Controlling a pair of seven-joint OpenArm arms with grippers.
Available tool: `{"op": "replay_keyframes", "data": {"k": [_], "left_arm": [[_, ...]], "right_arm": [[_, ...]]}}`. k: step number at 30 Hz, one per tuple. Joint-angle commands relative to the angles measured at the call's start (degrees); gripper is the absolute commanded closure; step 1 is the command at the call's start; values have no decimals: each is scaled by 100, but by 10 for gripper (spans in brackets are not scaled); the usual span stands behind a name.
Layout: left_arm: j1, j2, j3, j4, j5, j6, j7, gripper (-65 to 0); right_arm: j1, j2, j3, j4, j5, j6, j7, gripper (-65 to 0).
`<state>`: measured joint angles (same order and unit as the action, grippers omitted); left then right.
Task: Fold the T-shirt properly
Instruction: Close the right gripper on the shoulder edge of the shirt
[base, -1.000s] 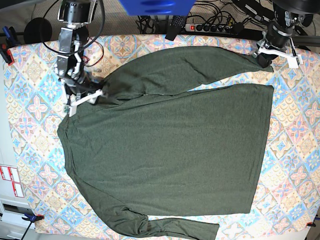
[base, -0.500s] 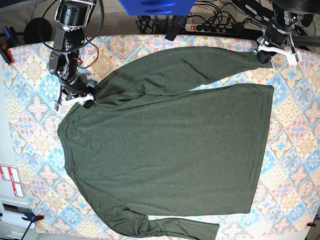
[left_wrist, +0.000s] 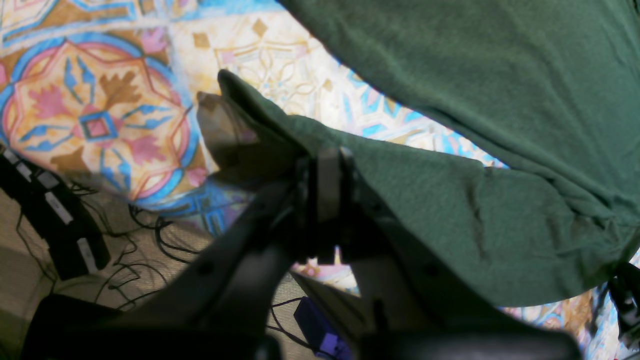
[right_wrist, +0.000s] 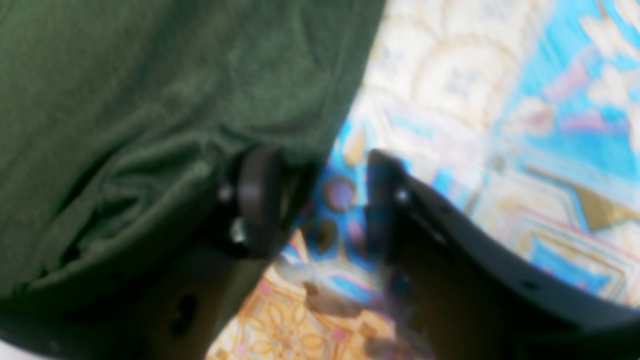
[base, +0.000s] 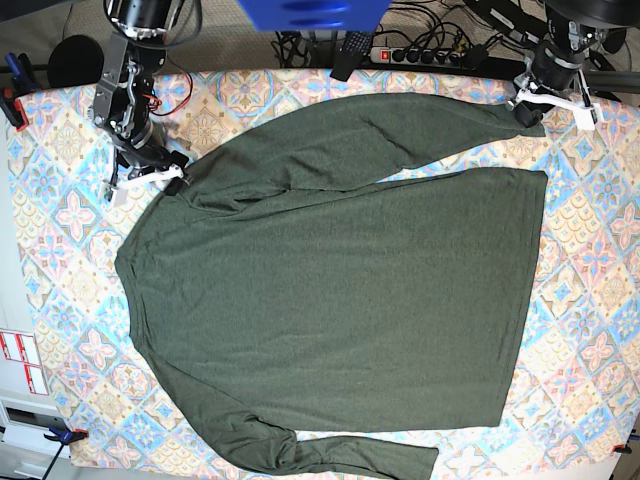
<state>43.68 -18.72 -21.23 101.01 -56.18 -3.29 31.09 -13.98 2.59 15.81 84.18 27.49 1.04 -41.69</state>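
No text, brand or number can be read in any of these views. The only items that look like labels are two small white stickers with red markings (base: 22, 362), sitting just off the table's (base: 60, 220) left edge near its lower left corner in the base view; their print is too small to make out. In the left wrist view, pale tags (left_wrist: 57, 207) show on a black power strip (left_wrist: 50, 220) below the table's edge, but they are blurred and nothing on them is legible.
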Motion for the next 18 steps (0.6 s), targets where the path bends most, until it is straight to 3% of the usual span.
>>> {"op": "replay_keyframes", "data": {"k": [1, 18], "left_arm": [[49, -58, -35, 66, -39, -53, -63, 0], [41, -66, -26, 66, -39, -53, -63, 0]], "right_arm": [[48, 79, 129, 79, -107, -117, -240, -326], [523, 97, 243, -396, -98, -117, -468, -338]]}}
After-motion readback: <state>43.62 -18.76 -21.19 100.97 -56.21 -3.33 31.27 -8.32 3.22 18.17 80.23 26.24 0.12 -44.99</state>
